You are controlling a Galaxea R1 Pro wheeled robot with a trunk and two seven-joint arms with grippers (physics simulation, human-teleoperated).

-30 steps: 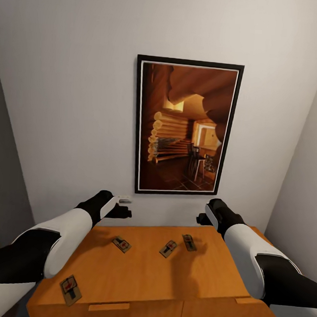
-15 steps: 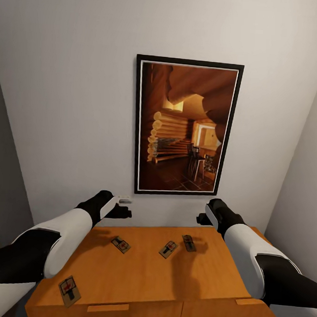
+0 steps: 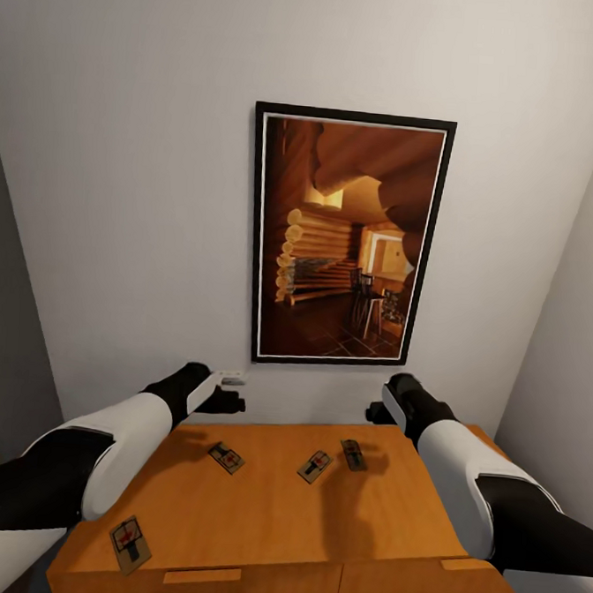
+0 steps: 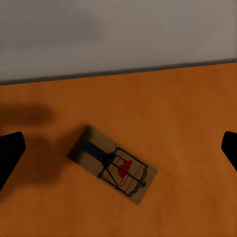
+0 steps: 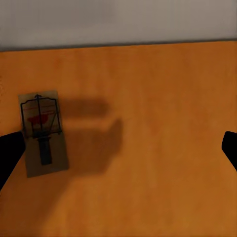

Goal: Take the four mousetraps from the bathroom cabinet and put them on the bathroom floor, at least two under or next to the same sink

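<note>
While both claws, left (image 3: 229, 401) and right (image 3: 375, 413), hover spread wide and empty, four mousetraps (image 3: 227, 457) lie flat on the cabinet (image 3: 263, 515).

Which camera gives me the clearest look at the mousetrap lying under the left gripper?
The left wrist view: that mousetrap lies flat on the cabinet top, large, between the open fingertips, with its wire bar and red patch clear. The head view shows the same trap small, below the left gripper. The right wrist view shows a different trap.
</note>
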